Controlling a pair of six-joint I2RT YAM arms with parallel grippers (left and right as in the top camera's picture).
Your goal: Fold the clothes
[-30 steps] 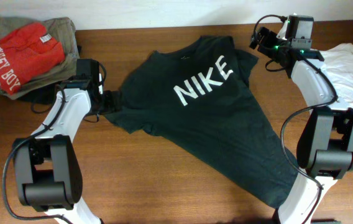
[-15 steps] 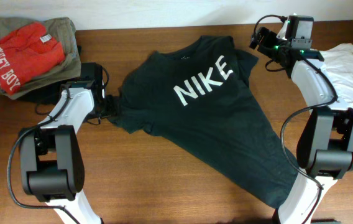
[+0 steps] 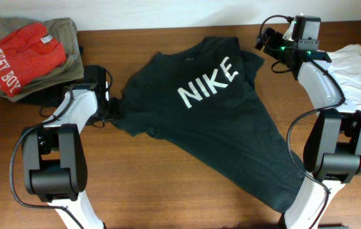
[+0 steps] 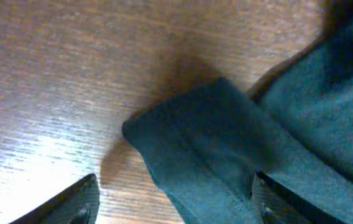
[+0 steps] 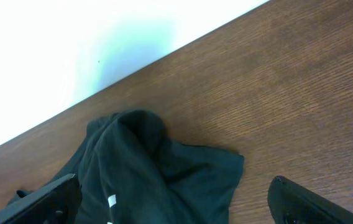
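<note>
Pinching well, you are needing your left claw point(image 4: 175, 210), part-open and empty astride the sleeve point(image 4: 195, 143) of the black cotton NIKE T-shirt point(image 3: 199, 127), seated deeper; right claw point(image 5: 178, 202) is gaping empty.

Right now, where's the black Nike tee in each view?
Overhead: T-shirt spread over the middle of the table, lettering up.
Left wrist: a folded corner of it, lower centre to right.
Right wrist: a bunched corner, lower left.
Shared landmark: brown wood table under it in all three.

Black T-shirt point(image 3: 212, 127), white NIKE print up, lying unfolded, rumpled, skewed diagonally, hem lower right.
</note>
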